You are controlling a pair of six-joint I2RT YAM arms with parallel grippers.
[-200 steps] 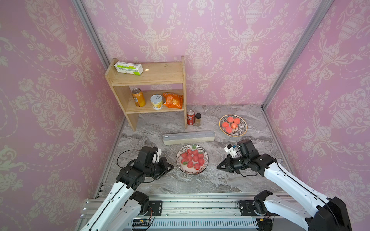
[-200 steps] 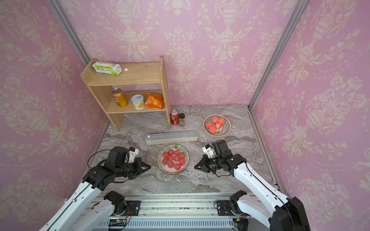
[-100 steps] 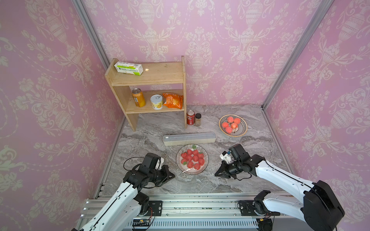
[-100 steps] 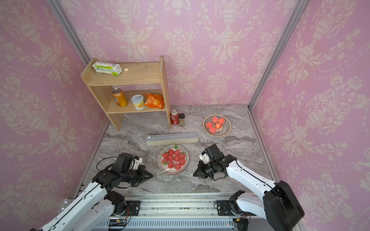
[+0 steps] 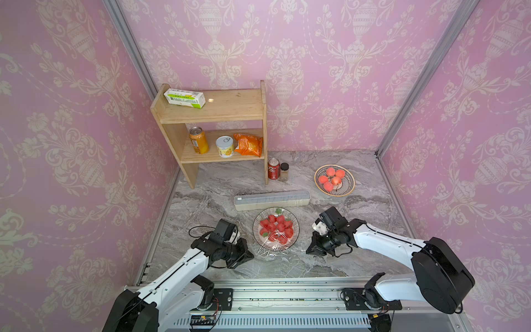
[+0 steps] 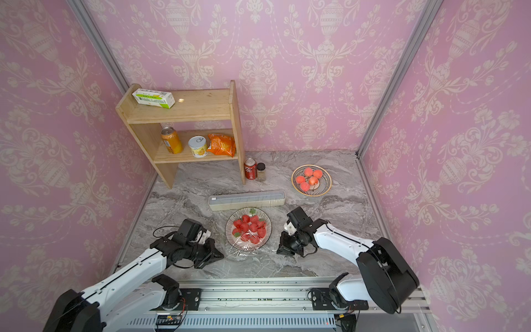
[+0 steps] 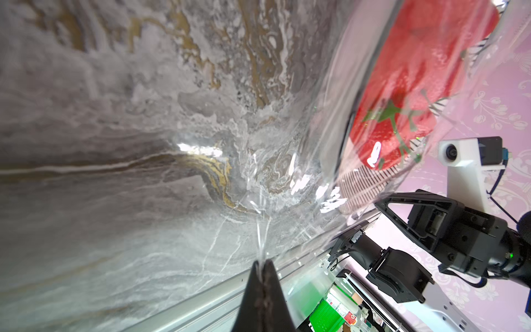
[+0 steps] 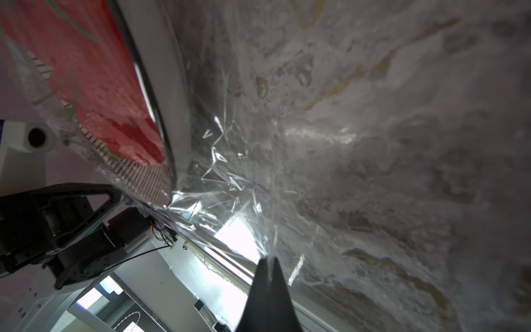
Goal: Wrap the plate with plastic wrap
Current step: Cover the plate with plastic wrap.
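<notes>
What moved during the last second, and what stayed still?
The left gripper and right gripper, each shut on the plastic wrap, moved down toward the table, stretching it over the strawberry plate. The plate, wrap box, shelf and peach bowl stayed put.

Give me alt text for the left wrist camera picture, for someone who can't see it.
The left gripper, shut, pinches clear plastic wrap stretched over a striped plate of strawberries on a marble table. The right gripper shows beyond the plate.
</notes>
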